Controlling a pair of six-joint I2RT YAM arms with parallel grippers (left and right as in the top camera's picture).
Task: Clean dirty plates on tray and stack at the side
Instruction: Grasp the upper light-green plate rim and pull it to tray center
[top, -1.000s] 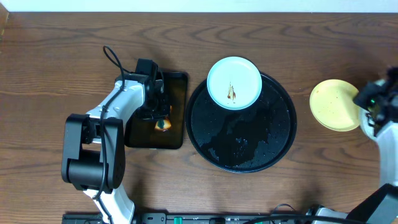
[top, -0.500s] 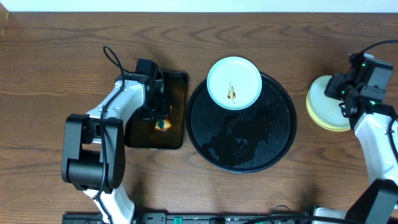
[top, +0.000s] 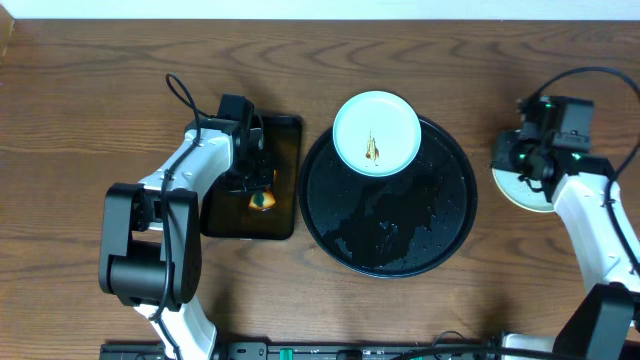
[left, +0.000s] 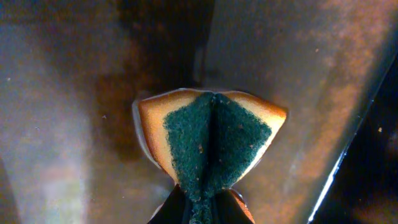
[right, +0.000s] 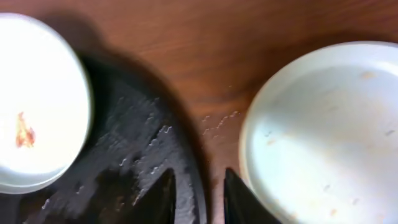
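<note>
A pale mint-blue plate (top: 376, 132) with a brown sauce smear sits at the far edge of the round black tray (top: 400, 235); it also shows in the right wrist view (right: 37, 106). A pale yellow plate (top: 520, 192) lies on the bare wood to the right of the tray, mostly hidden under my right arm; in the right wrist view a whitish plate with small specks shows on top of it. My right gripper (right: 202, 199) is open and empty, above the gap between the tray rim (right: 137, 168) and this plate. My left gripper (left: 208, 208) is shut on a green-and-yellow sponge (left: 211, 137). This third plate lies stacked on the yellow one.
The smaller rectangular black tray (top: 280, 140) lies left of the round tray, with my left gripper (top: 258, 192) and the sponge (top: 263, 200) over it. The round tray's surface is wet. Brown wood-grain tabletop (top: 90, 110) lies all round.
My right arm has come in from the right edge and moved left over the yellow plate, now covering most of it. The left arm and the mint plate have not moved.
</note>
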